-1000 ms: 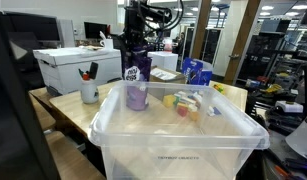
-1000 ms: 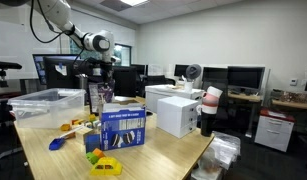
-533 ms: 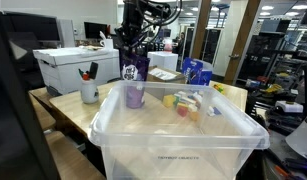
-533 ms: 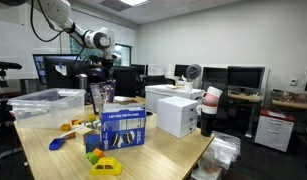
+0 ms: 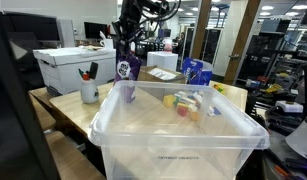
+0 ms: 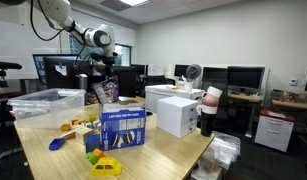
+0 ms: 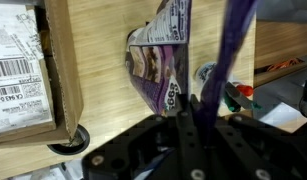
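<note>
Gripper (image 5: 127, 52) has its jaws pressed together, pinching the top edge of a purple snack bag (image 5: 124, 69); the bag hangs tilted in the air, off the surface, just behind the far corner of the clear plastic bin (image 5: 179, 156). In an exterior view the same bag (image 6: 106, 92) hangs under the gripper (image 6: 103, 78), above and right of the bin (image 6: 43, 100). The wrist view looks down past the gripper (image 7: 198, 100) at the bag (image 7: 161, 55), with a purple strip of it running up between the fingers. The surface is a light wood table (image 5: 77, 116), with bare grain visible under the bag. Small yellow and coloured toys (image 5: 183, 102) sit on the table beside the bin. A white mug with pens (image 5: 89, 92) is just left of the bin, with a white cardboard box (image 5: 68, 65) behind the mug and a blue carton (image 5: 198, 70) past the bin's far side. The room is an open office lab: a row of dark monitors (image 6: 243, 76), a desk fan (image 6: 193, 72), white walls and ceiling panel lights.
</note>
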`<state>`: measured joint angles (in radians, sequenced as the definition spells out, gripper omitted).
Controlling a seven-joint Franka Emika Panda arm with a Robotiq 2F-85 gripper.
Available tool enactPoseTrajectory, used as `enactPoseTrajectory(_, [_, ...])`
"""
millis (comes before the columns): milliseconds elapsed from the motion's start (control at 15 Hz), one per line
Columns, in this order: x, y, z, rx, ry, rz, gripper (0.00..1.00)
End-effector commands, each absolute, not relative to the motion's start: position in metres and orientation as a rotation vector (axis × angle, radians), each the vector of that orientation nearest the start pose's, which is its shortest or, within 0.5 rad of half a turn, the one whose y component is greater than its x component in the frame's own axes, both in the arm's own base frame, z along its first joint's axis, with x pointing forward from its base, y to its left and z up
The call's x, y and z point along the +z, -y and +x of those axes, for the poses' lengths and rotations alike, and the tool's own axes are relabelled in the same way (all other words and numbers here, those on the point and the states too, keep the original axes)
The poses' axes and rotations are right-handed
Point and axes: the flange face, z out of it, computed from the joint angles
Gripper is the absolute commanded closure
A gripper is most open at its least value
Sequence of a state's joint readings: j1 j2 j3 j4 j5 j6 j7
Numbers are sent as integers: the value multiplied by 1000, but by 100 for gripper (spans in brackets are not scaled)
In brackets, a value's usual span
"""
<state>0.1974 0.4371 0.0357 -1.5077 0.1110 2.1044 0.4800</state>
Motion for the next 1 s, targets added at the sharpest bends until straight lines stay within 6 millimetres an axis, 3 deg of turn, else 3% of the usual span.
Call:
enactPoseTrajectory(0, [449,-162,676,-233,-477,-2909,96])
enactPoseTrajectory(667, [492,-169,674,-449,-446,-2864,96])
enactPoseTrajectory(800, [519,-176,663,-527,-407,-2865,96])
enactPoseTrajectory(933, [532,-180,656,-573,-384,-2868,96])
